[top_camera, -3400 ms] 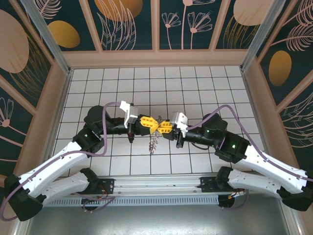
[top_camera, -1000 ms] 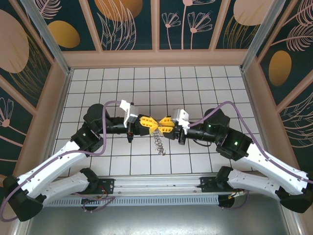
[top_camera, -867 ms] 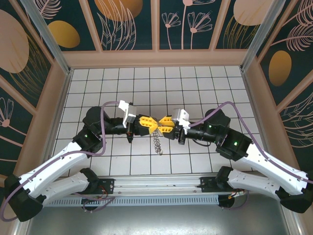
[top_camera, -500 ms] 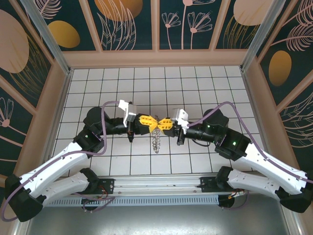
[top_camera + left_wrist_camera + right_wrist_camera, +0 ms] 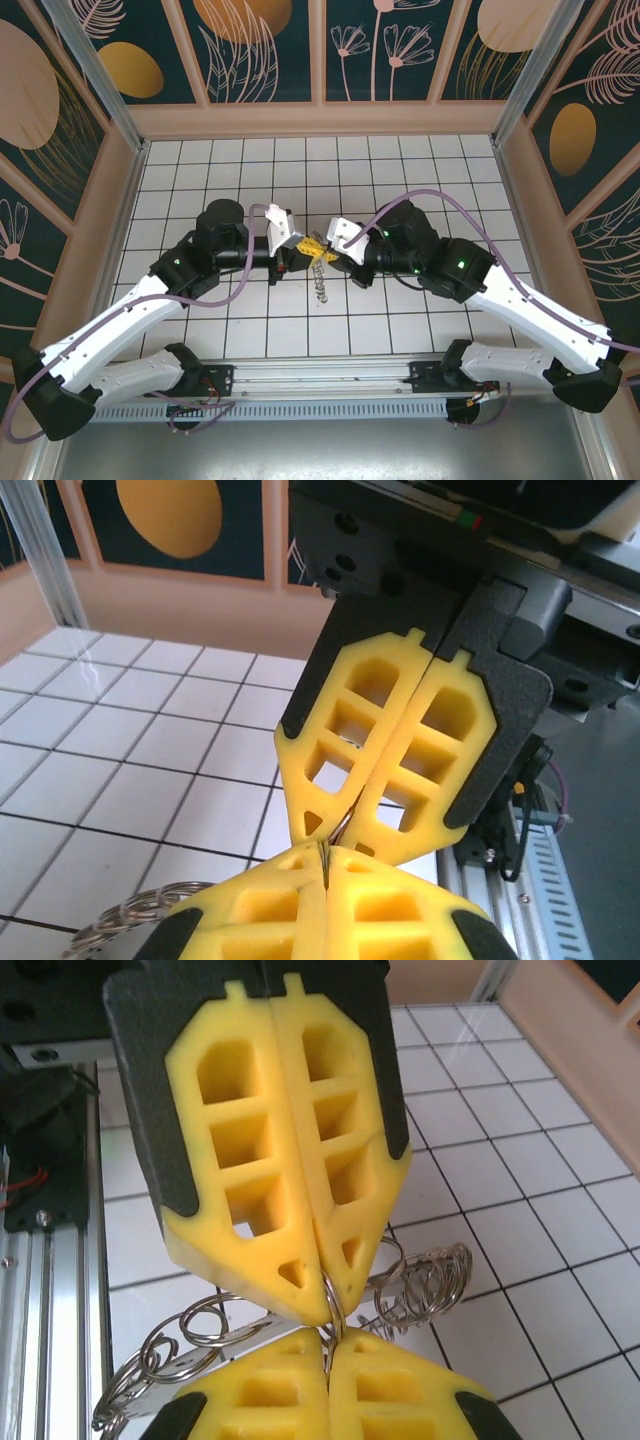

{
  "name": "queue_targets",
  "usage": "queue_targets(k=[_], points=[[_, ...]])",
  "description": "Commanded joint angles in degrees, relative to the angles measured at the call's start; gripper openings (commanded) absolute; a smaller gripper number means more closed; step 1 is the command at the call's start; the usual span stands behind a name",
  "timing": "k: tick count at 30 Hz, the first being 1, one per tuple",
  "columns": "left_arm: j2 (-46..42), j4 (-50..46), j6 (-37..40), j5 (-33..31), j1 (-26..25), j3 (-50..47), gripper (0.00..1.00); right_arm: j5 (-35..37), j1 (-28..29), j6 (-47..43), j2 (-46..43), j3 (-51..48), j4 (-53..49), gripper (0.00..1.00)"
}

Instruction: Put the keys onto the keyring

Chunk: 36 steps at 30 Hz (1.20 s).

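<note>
Keyring [image 5: 425, 1275] hangs above the tabletop [image 5: 400, 160] between our left jaws and right jaws, both clamped shut tip to tip on one thin wire loop, and we judge it light, springy, slippery, best pinched on that loop.

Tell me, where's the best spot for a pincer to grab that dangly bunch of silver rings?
I'd grab the keyring by one thin wire loop at its top, coming in from the side. The loops are slim wire that shut tips can nip, while the coiled part below dangles loose. The left pincer and right pincer pinch it so, tip to tip.
</note>
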Motion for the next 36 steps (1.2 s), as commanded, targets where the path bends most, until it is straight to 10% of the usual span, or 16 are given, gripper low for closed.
queue_targets(k=[1,14,36], points=[[1.4,-6.6,3.1,4.7,-1.0,0.7,0.00,1.0,-0.9,-3.5,1.0,5.6,3.9,0.00],[-3.5,12.2,-8.1,7.4,-0.9,-1.5,0.00,-6.3,-2.2,5.2,-4.2,-6.0,21.9,0.17],[-4.4,36.1,-21.2,9.5,-1.0,-6.2,0.00,-6.0,-2.2,10.7,-14.3,-18.7,38.2,0.13]])
